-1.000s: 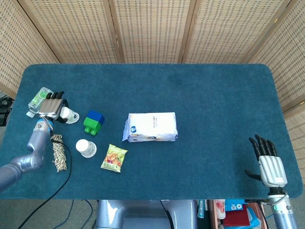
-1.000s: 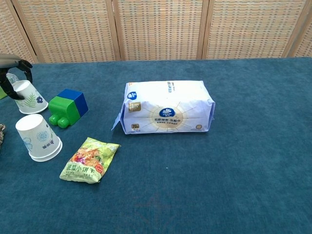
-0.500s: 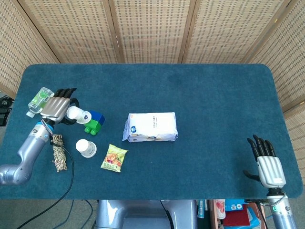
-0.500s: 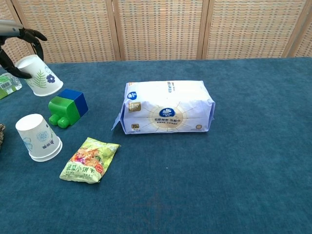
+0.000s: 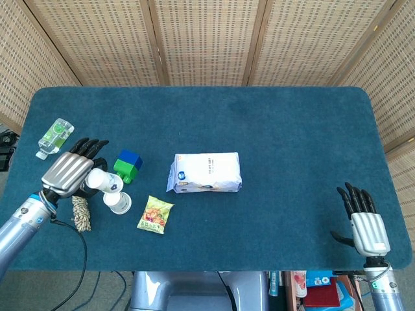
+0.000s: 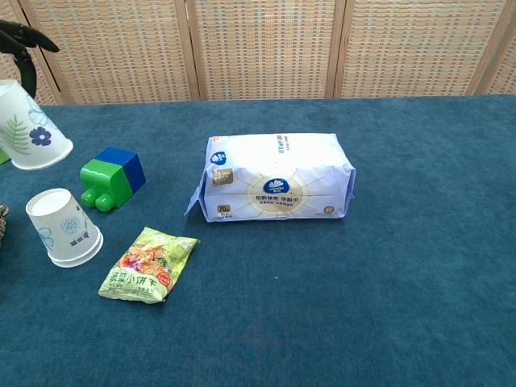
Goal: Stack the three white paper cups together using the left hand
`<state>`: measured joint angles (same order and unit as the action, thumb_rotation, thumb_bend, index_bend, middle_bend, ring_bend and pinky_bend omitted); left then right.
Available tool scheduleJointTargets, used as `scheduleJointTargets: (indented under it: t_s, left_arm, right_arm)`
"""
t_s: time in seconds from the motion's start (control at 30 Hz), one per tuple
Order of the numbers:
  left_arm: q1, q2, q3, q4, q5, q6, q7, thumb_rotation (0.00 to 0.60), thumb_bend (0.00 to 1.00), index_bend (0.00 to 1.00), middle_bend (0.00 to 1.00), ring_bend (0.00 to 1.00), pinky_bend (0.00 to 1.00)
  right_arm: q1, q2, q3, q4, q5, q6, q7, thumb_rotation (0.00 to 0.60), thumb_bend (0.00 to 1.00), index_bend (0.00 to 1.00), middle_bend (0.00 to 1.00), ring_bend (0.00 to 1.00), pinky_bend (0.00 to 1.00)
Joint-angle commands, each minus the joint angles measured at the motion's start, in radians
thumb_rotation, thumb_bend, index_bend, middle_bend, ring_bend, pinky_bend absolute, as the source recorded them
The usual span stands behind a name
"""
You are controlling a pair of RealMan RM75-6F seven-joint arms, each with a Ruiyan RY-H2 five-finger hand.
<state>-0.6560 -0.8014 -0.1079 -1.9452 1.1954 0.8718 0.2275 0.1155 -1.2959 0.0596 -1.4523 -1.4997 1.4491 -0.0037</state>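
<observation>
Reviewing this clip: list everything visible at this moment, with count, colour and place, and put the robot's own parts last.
Paper cups: two in view, white with blue and green prints; held cup lifted at far left, standing cup upside down on the table below it.
Toy block: one, blue and green, right of the held cup.
Snack packet: one, green and yellow, near front edge.
Tissue pack: one, white, mid-table.
Small bottle: one, clear with green label, far left.
Rope bundle: one, beige, front left.
Table: one, blue-topped.
Screen: woven panels, tan, behind.
Left hand: grips the held cup.
Right hand: front right, fingers apart, holding nothing.
</observation>
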Motion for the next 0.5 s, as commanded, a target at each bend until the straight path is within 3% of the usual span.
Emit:
scheduleJointTargets:
  t_s: [0.03, 0.5]
  left_arm:
    - [0.010, 0.005, 0.011, 0.003, 0.013, -0.001, -0.006, 0.600, 0.27, 0.44, 0.05, 0.00, 0.00]
    - [0.015, -0.085, 0.048, 0.078, 0.022, -0.034, -0.005, 0.600, 0.27, 0.44, 0.05, 0.00, 0.00]
  right_arm:
    - [0.000, 0.000, 0.000, -0.001, -0.001, 0.001, 0.000, 0.600, 0.05, 0.03, 0.00, 0.00, 0.00]
    - [-0.001, 0.001, 0.001, -0.003, 0.002, -0.001, 0.000, 0.600, 0.05, 0.03, 0.00, 0.00, 0.00]
